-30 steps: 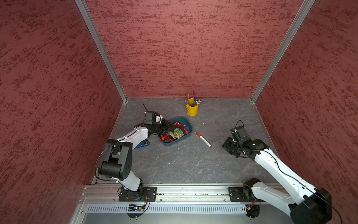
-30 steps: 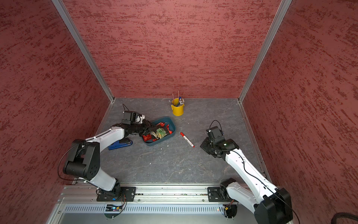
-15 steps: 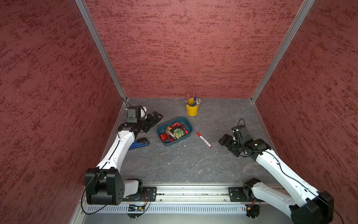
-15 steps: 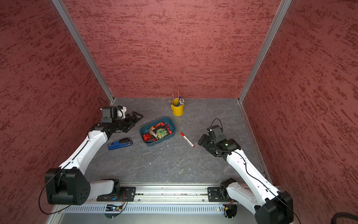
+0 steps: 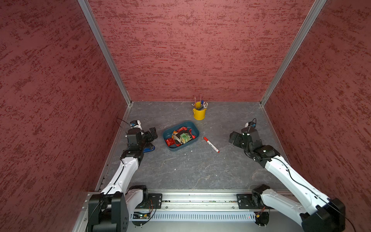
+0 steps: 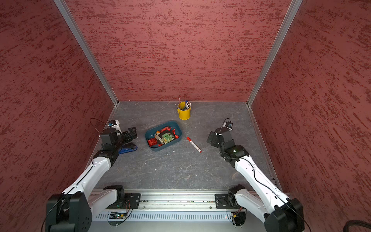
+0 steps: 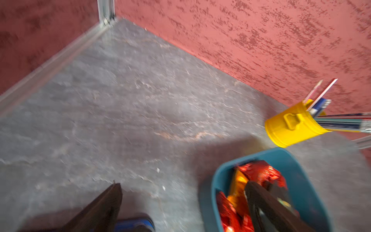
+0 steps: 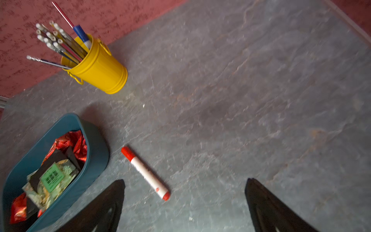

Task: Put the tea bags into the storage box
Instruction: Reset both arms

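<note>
The storage box (image 5: 180,148) (image 6: 163,148) is a teal tub in the middle of the grey floor. Inside it lie several tea bags (image 5: 181,137) (image 6: 165,137): red foil, orange foil and black-backed sachets with green labels. My left gripper (image 5: 152,133) (image 6: 132,133) hangs just left of the box, open and empty. In the left wrist view its open gripper (image 7: 183,185) frames bare floor, one finger overlapping the box (image 7: 297,160) and tea bags (image 7: 261,172). My right gripper (image 5: 232,138) (image 8: 184,180) is open and empty, right of the box (image 8: 94,158) and tea bags (image 8: 52,176).
A red-capped white marker (image 5: 211,144) (image 8: 145,172) lies between the box and my right gripper. A yellow bucket of pens (image 5: 199,113) (image 7: 291,128) (image 8: 98,68) stands behind the box near the back wall. A blue stapler-like object (image 5: 149,149) (image 7: 134,225) lies under my left wrist.
My left gripper has drawn back leftward from over the box and opened. My right gripper has gone from shut to open, staying right of the marker.
</note>
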Tool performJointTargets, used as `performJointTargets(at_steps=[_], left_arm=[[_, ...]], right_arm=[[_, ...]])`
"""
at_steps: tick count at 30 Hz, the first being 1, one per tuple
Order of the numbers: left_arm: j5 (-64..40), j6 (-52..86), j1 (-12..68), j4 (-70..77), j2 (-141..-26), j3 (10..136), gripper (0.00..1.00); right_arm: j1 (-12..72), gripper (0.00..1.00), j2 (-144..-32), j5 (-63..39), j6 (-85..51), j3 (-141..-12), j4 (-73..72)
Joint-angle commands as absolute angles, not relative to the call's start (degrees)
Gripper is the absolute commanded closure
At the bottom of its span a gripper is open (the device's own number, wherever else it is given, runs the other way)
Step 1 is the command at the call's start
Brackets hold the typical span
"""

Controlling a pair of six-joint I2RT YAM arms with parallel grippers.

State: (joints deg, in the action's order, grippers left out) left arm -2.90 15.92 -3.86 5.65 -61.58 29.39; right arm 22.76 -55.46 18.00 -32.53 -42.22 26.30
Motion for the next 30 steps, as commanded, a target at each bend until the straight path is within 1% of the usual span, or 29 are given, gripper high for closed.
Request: performJointTargets(at_steps=[1,3,5,7,8,10,12,14,15,16,18,20,23,26,28,29,30], left_arm=[[1.67,6.9,-3.83,19.34,-64.75,29.28,0.0],[3.57,4.7,-3.94,21.43,-66.5,28.51,0.0],[3.68,5.41,-4.39,30.39,-68.66,25.35,0.0],[1.65,4.9,-4.45,40.42,-71.87,21.85,0.0],[0.02,3.55,-4.39,39.39,-72.44,22.08,0.0],[-0.01,3.05,-4.26,39.71,-75.17,22.4,0.0],[-0.01,2.87,-3.93,51.4,-80.67,18.31,0.0],[0.62,2.23,-3.4,70.89,-89.57,13.01,0.0],[0.98,1.43,-2.68,75.5,-90.34,10.8,0.0],[3.2,1.78,-1.85,71.73,-87.89,10.51,0.0],[6.54,0.7,-0.48,71.26,-89.37,12.36,0.0],[7.33,-0.06,0.69,68.12,-88.33,13.03,0.0],[7.03,-1.15,1.3,65.48,-88.34,14.65,0.0],[5.04,-2.62,1.81,65.78,-88.6,14.71,0.0],[4.49,-3.27,1.99,66.52,-88.73,14.46,0.0],[4.72,-3.45,2.32,66.93,-88.7,14.3,0.0],[5.12,-3.49,2.3,67.09,-88.83,14.15,0.0]], right_arm=[[22.43,0.01,-53.85,27.8,-23.63,-38.44,14.78],[22.45,0.01,-53.83,30.15,-22.19,-37.42,13.35],[22.41,0.02,-54.19,32.76,-20.78,-36.5,12.11],[22.32,0.02,-54.62,34.97,-19.72,-34.78,9.64],[22.09,0.01,-54.67,36.4,-19.46,-33.51,7.48],[21.3,0.02,-54.21,37.41,-18.8,-30.09,1.29],[20.06,0.02,-53.97,37.47,-17.52,-26.36,-5.76],[18.98,0.01,-54.31,38.18,-15.9,-23.62,-11.73],[18.41,0.02,-54.4,38.19,-14.53,-22.94,-14.17],[18.18,0.02,-54.7,38.12,-12.58,-22.22,-17.12],[17.46,0.02,-55.82,38.39,-9.25,-21.18,-22.14],[16.4,0.01,-58.6,37.83,-4.89,-19.62,-29.01],[14.17,0.01,-66.08,37.52,-2.1,-18.7,-38.06],[12.71,0.02,-74.33,35.66,1.04,-18.34,-49.14],[12.02,0.02,-81.44,37.08,2.8,-18.73,-58.0],[11.66,0.02,-83.93,36.27,2.38,-18.89,-58.48],[11.74,0.02,-86.97,34.79,4.52,-18.58,-62.92]])
